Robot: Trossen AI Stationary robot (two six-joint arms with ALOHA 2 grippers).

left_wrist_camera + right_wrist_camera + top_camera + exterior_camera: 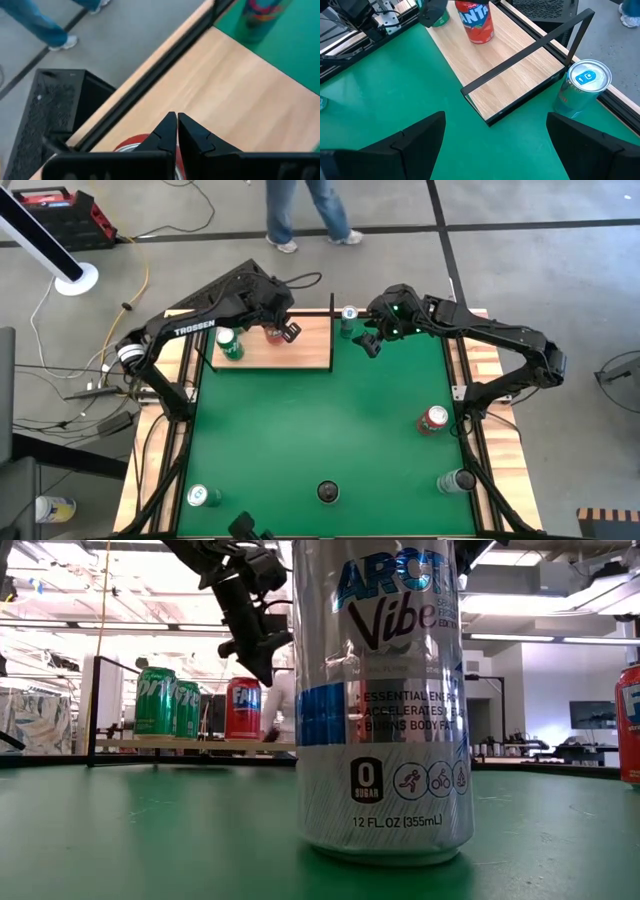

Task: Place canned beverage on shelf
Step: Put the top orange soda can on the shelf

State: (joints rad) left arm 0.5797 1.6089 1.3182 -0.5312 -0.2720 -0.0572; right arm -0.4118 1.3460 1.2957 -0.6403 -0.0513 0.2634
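Room: grey floor lay behind the table, and a person's legs [305,210] in jeans stood there.
Table: green mat [320,430] covered the top, with wooden strips at the sides.
Right gripper: right gripper [372,340] hung over the mat with its two fingers spread wide and nothing between them. It pointed at the blue can, most likely to pick it up next.
Blue can: blue can [581,85] stood upright on the mat, just beside the shelf's end and not on it.
Left gripper: left gripper [287,330] was over the shelf with its fingers pressed together, holding nothing. It hung just above the red can.
Shelf: shelf [310,345] of pale wood with a thin dark frame lay flat at the far side of the mat.
On the shelf: red Fanta can [476,20] and green Sprite can [229,345] stood upright there.
Other cans: another red can [432,420], a silver can [455,480] and a green-topped can [203,496] waited on the mat, well apart. Big silver Arctic Vibe can [380,700] stood close to the low camera.
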